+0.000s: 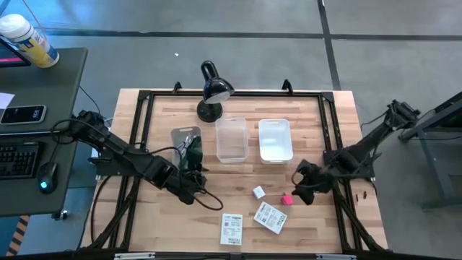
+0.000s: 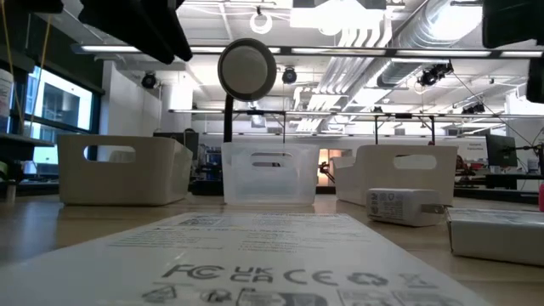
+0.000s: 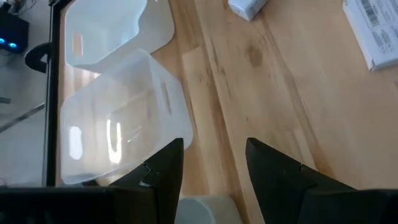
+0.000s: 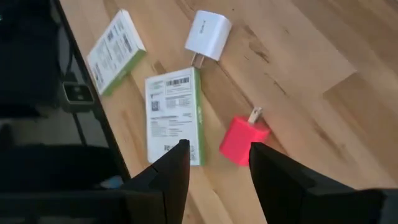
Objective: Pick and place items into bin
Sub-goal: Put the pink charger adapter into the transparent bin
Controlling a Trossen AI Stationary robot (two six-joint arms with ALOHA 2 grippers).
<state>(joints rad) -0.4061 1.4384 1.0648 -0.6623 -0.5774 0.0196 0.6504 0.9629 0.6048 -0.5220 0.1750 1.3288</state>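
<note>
Bare worktop (image 1: 317,220) surrounds the open right tool (image 1: 304,189) just beside the pink cube (image 1: 286,199), packets (image 1: 269,217) near the front edge, while the open left tool (image 1: 189,186) hovers by a cord-filled bin (image 1: 186,146).

The worktop (image 1: 238,217) is light butcher-block wood inside a black metal frame (image 1: 137,130). It stands on a grey floor (image 1: 390,50) crossed by dark seam lines. To one side, a dark desk (image 1: 43,79) carries a keyboard (image 1: 16,159), a mouse (image 1: 46,177) and a phone (image 1: 22,113). The low view shows an open ceiling with ducts (image 2: 425,34), strip lights (image 2: 340,64) and windows (image 2: 59,110).
</note>
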